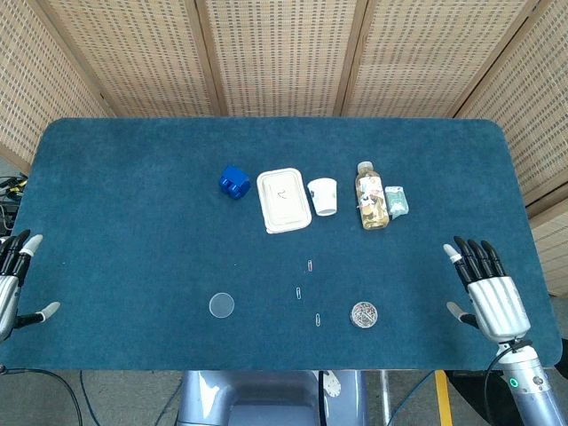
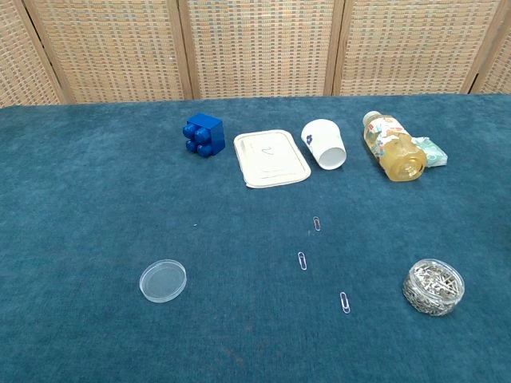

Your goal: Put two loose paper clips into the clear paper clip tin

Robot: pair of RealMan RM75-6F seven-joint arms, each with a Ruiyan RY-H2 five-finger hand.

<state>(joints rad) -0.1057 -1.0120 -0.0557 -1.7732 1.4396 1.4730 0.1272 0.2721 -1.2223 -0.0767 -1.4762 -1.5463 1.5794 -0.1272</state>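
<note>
Three loose paper clips lie in a slanting row on the blue table: the far clip (image 1: 309,265) (image 2: 317,224), the middle clip (image 1: 299,293) (image 2: 302,260) and the near clip (image 1: 318,320) (image 2: 344,302). The clear paper clip tin (image 1: 364,314) (image 2: 433,286), full of clips, stands open to the right of them. Its clear lid (image 1: 222,305) (image 2: 163,281) lies apart on the left. My right hand (image 1: 484,288) hovers open at the table's right edge, right of the tin. My left hand (image 1: 13,280) is open at the left edge. Neither hand shows in the chest view.
At the back stand a blue block (image 1: 234,182) (image 2: 204,135), a white lidded tray (image 1: 283,200) (image 2: 271,158), a tipped white cup (image 1: 323,195) (image 2: 325,144), a lying bottle (image 1: 371,195) (image 2: 393,147) and a small packet (image 1: 396,201) (image 2: 431,152).
</note>
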